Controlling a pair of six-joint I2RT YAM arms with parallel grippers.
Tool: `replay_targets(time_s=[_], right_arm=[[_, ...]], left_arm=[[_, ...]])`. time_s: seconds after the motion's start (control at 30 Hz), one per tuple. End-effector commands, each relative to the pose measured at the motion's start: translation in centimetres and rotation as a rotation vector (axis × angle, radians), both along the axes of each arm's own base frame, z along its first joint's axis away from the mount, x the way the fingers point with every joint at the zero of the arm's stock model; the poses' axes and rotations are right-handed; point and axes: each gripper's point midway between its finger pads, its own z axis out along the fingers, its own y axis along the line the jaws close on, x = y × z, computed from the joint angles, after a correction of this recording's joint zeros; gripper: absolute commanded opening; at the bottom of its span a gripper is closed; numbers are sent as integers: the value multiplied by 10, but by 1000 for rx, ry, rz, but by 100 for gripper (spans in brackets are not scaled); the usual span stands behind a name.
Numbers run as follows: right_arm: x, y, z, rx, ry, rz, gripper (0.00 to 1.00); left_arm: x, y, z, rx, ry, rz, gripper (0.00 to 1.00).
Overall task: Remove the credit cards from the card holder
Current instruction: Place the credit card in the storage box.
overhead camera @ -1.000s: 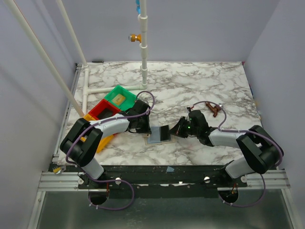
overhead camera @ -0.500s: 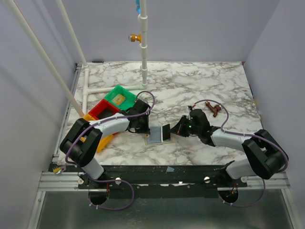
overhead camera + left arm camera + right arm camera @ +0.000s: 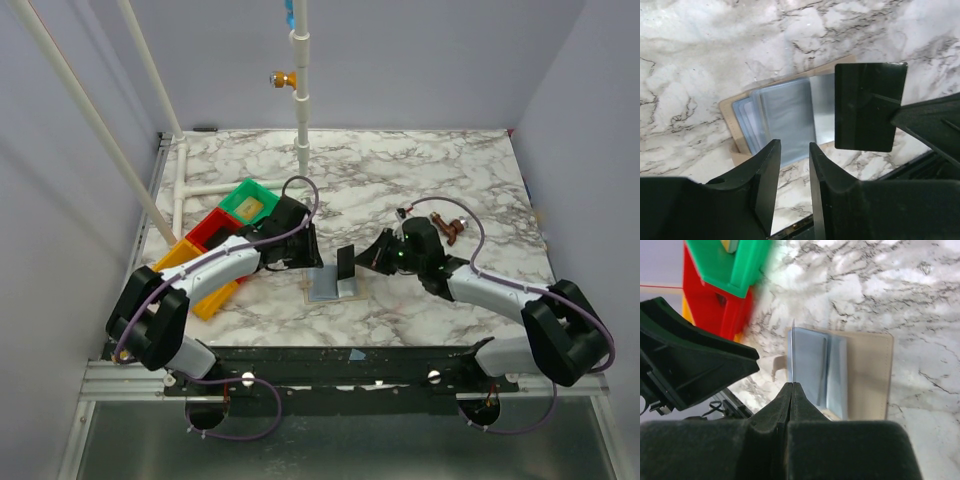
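Note:
The card holder (image 3: 330, 286) lies open on the marble, tan outside, grey-blue inside; it also shows in the left wrist view (image 3: 785, 117) and the right wrist view (image 3: 867, 375). My right gripper (image 3: 372, 258) is shut on a dark credit card (image 3: 346, 263) and holds it upright just above the holder's right half. That card faces the left wrist camera (image 3: 869, 106) and is edge-on in the right wrist view (image 3: 792, 352), pinched at my right gripper (image 3: 792, 386). My left gripper (image 3: 312, 262) hovers by the holder's left edge, its jaws (image 3: 795, 147) narrowly apart and empty.
Green (image 3: 250, 203), red (image 3: 215, 232) and orange trays (image 3: 205, 295) stand to the left; the green one holds a tan-gold card (image 3: 248, 207). A small brown object (image 3: 447, 228) lies behind the right arm. A white pipe post (image 3: 302, 150) stands at the back.
My right gripper has lifted the dark card up off the holder and turned it upright. My left gripper has drawn back off the holder's left side.

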Motion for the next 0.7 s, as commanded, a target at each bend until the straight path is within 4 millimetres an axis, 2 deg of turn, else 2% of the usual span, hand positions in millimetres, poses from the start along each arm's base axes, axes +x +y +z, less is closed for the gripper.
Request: replay_targets(time_s=[0.0, 0.23, 0.4, 0.5, 0.67], right_arm=[[6, 6, 31, 73, -24, 20, 1], [8, 12, 70, 166, -62, 57, 0], [7, 18, 97, 229, -88, 88, 1], [5, 22, 107, 258, -89, 110, 1], [4, 24, 112, 273, -93, 123, 1]], left_arm=[[-1, -8, 36, -131, -40, -50, 37], [-6, -11, 70, -368, -75, -98, 46], [-11, -18, 88, -539, -83, -147, 48], [-14, -22, 99, -631, -95, -173, 48], [-15, -25, 119, -739, -126, -208, 48]])
